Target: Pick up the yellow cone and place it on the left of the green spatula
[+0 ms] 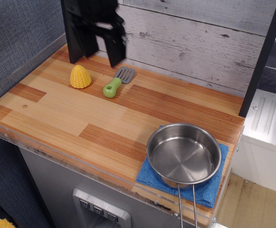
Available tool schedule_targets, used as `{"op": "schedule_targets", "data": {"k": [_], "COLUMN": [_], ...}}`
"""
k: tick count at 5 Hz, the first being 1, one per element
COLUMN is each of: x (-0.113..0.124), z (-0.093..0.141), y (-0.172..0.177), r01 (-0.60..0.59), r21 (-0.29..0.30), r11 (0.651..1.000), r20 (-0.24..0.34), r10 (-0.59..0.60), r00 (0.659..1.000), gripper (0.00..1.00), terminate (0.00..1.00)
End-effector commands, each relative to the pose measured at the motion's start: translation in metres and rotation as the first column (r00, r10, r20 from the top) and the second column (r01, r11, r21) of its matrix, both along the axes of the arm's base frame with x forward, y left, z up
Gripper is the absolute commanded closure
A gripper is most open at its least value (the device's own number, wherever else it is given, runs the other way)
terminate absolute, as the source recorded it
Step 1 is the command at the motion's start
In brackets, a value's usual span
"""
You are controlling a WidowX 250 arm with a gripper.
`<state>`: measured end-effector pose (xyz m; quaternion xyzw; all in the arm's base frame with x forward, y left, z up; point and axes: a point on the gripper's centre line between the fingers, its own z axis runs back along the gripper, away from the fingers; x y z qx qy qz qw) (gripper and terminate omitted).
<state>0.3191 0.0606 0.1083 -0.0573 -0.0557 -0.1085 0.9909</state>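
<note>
The yellow cone (80, 76), ribbed like corn, stands upright on the wooden counter (71, 118) at the back left. The green spatula (117, 82) lies just to its right, lime handle toward me and grey slotted blade toward the wall. My gripper (96, 56) is raised above and behind them, its two black fingers (115, 51) spread wide apart and empty, blurred by motion. Its left finger hangs behind the cone, its right finger above the spatula's blade.
A steel pot (184, 154) with a long wire handle sits on a blue cloth (208, 187) at the front right corner. A grey plank wall (185, 42) backs the counter. A dark post (261, 57) stands at the right edge.
</note>
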Motion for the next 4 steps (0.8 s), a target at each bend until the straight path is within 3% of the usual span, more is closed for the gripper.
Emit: {"op": "schedule_targets", "data": {"k": [1,2,3,4], "x": [-0.0179,-0.0209,-0.0214,-0.0214], "z": [0.001,-0.0007,-0.0014,-0.0014], "y": [-0.0126,-0.0103,-0.0061,-0.0061], "r01": [-0.058,-0.075,-0.02,-0.02], "r21": [0.073,0.079,0.064,0.064], "r11": [0.996,0.994,0.998,0.998], "r20": [-0.026,-0.025,-0.066,-0.066], "r10": [0.06,0.077,0.025,0.025], "r00": [0.998,0.997,0.998,0.998], "gripper": [0.0,0.0,0.0,0.0], "terminate": [0.0,0.0,0.0,1.0]}}
